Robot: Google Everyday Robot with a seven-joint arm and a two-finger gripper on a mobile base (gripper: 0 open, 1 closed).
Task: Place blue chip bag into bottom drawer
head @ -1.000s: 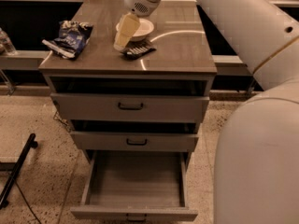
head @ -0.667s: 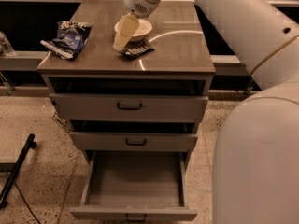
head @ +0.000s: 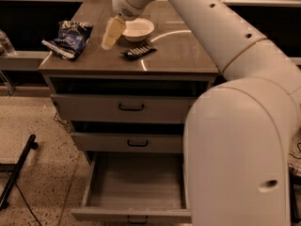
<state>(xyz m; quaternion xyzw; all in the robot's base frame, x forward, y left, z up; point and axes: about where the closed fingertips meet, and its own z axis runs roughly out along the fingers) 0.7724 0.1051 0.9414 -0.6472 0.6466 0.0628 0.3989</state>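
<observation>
1. Gaping open at the foot of the cabinet, the bottom drawer (head: 136, 187) sits well below the tabletop (head: 178, 55).
2. The blue chip bag (head: 69, 37) lies near the tabletop's left edge as the camera sees it. Its long axis slants from back-right to front-left, and its silver edge points toward the front-left corner.
3. My pincer (head: 113, 33) hovers just right of the bag, beside the bowl (head: 137, 28); whether it is apart or together I cannot tell.
</observation>
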